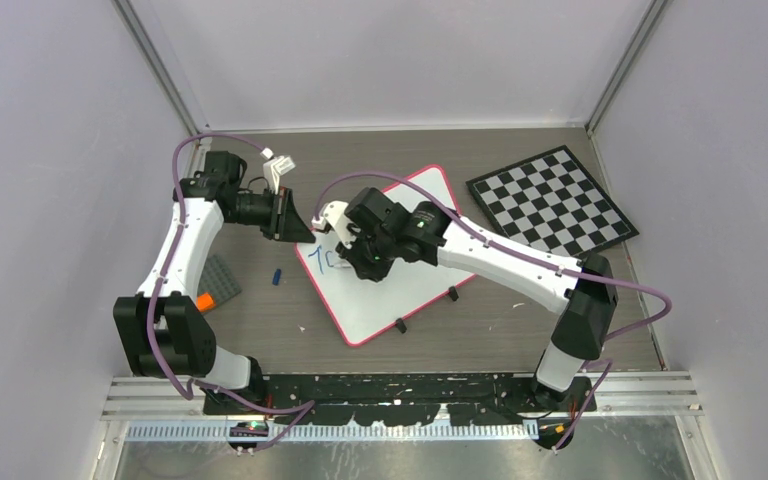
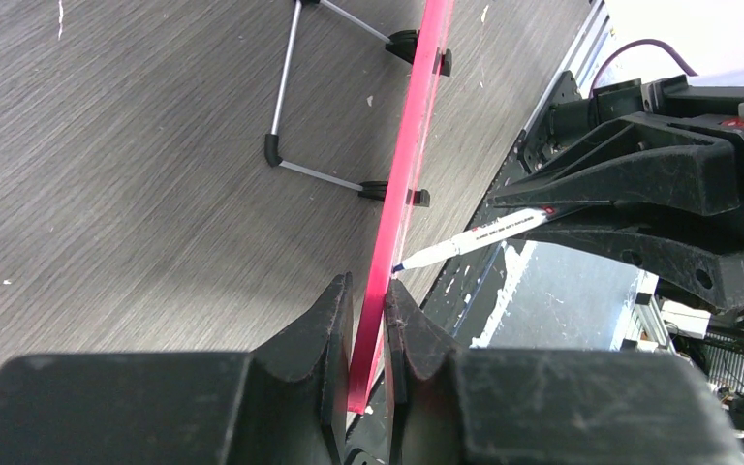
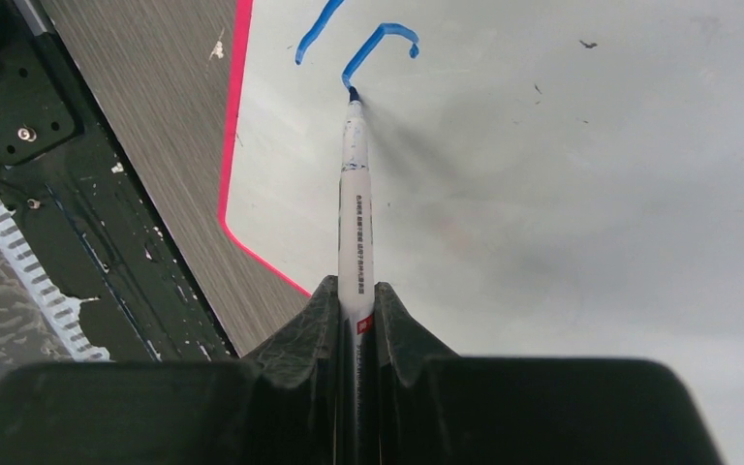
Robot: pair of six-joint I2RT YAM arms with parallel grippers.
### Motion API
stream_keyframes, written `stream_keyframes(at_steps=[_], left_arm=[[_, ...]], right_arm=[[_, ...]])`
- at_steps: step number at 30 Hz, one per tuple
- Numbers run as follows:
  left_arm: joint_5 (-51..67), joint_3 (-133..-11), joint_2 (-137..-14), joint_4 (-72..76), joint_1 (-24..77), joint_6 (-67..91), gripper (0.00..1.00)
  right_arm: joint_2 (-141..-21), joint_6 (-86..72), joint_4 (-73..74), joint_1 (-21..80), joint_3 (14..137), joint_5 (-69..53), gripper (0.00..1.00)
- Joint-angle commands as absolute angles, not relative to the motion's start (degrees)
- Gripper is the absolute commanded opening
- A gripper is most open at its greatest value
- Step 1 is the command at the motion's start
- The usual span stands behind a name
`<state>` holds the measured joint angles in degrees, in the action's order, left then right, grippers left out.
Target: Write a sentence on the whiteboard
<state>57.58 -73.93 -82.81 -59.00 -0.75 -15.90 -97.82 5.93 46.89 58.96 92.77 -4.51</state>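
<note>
With the large white, pink-framed whiteboard (image 1: pixel 400 290) resting mid-worktop (image 1: pixel 260 320), its edge pinched by the left gripper (image 2: pixel 368 291), the right gripper (image 3: pixel 356 291) clenches a white marker (image 3: pixel 354 194) tip-down at the second of two blue strokes (image 3: pixel 378 44), so nearly the whole sentence looks unwritten.

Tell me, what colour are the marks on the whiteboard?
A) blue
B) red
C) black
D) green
A: the marks at the tip of the marker, which the right gripper holds against the whiteboard, are blue.
</note>
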Motion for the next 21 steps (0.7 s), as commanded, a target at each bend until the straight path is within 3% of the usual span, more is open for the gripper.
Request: stream_keyframes(at_steps=[1, 21], left_arm=[[56.62, -75.35, -82.61, -59.68, -0.79, -15.35, 0.0], [56.69, -75.15, -82.6, -59.63, -0.79, -15.21, 0.0]], right_arm=[[-94.98, 7.03, 46.94, 57.42, 93.3, -0.18, 0.0], [-98.9, 6.9, 47.41, 57.25, 99.25, 0.8, 0.0]])
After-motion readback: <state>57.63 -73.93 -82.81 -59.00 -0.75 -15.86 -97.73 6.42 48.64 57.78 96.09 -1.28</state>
